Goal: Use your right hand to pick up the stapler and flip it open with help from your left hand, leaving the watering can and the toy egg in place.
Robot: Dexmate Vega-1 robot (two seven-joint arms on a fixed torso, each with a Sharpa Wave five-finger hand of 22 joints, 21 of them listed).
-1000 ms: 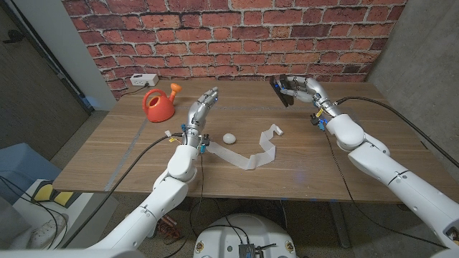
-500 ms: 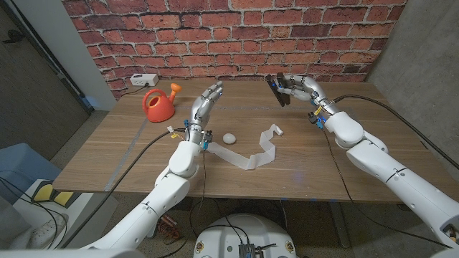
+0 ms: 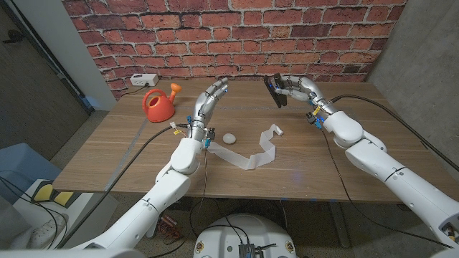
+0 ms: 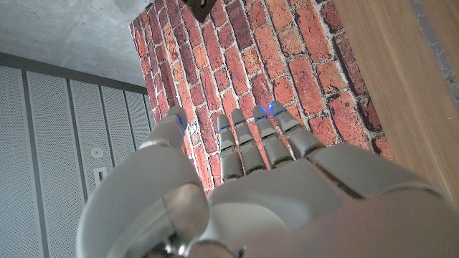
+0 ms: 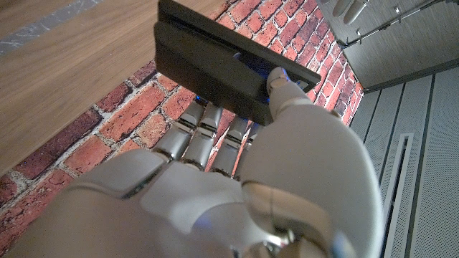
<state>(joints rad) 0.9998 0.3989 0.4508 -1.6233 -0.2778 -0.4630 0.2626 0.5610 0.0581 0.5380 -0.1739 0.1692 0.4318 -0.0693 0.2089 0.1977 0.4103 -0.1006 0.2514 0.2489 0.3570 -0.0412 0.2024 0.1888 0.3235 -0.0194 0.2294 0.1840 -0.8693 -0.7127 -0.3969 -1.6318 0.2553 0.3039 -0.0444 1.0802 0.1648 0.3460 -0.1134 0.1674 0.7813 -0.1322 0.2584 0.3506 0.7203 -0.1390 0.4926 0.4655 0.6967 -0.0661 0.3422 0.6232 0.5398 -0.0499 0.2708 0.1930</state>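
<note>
Head view: the right robot hand (image 3: 297, 87) is gripping the black stapler (image 3: 276, 91) above the counter (image 3: 315, 161) at upper right, presenting it leftward; the left robot hand (image 3: 206, 104), fingers spread and holding nothing, is reaching toward it, presumably to help flip it open; the watering can (image 3: 158, 104) and toy egg (image 3: 229, 137) are sitting undisturbed.

1. Red brick wall (image 3: 237, 36) with pale mortar behind the wooden table (image 3: 129, 154).
2. Grey concrete wall (image 3: 423, 50) on the right; slanted grey panel (image 3: 57, 64) on the left.
3. White power strip (image 3: 143, 79) at the table's far edge, against the brick.
4. Grey floor (image 3: 21, 172) at lower left, with a yellow-and-black striped block (image 3: 54, 195).
5. Perforated grey panels (image 4: 64, 136) in the left wrist view.
</note>
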